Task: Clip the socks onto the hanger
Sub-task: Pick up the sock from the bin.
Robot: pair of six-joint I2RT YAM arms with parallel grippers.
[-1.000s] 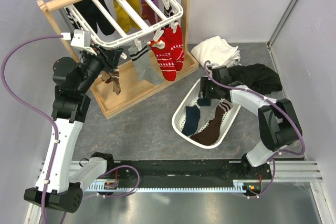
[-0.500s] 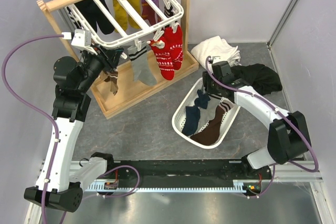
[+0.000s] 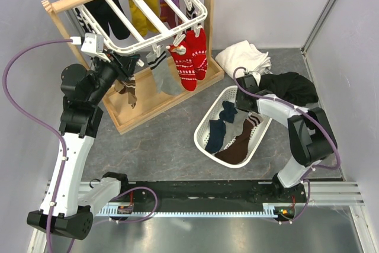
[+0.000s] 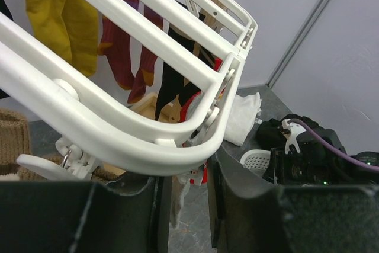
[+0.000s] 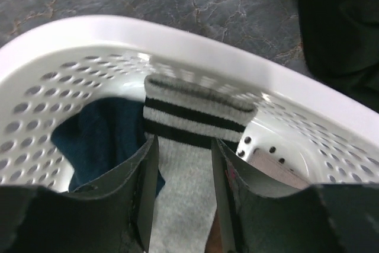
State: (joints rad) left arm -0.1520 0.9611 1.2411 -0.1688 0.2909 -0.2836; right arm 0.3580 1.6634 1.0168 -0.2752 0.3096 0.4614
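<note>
Just beyond the right pincer's open tips lies the grey sock [image 5: 195, 114] (cuff foremost); it is not yet clamped.

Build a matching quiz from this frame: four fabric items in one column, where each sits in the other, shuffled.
Items:
1. red socks
2. dark blue sock
3. white cloth
4. yellow socks

Places:
A. lying in the basket
B. on the floor beyond the basket
C. clipped at the right end of the hanger
D. hanging under the hanger's middle

Pairs: 1-C, 2-A, 3-B, 4-D
</note>
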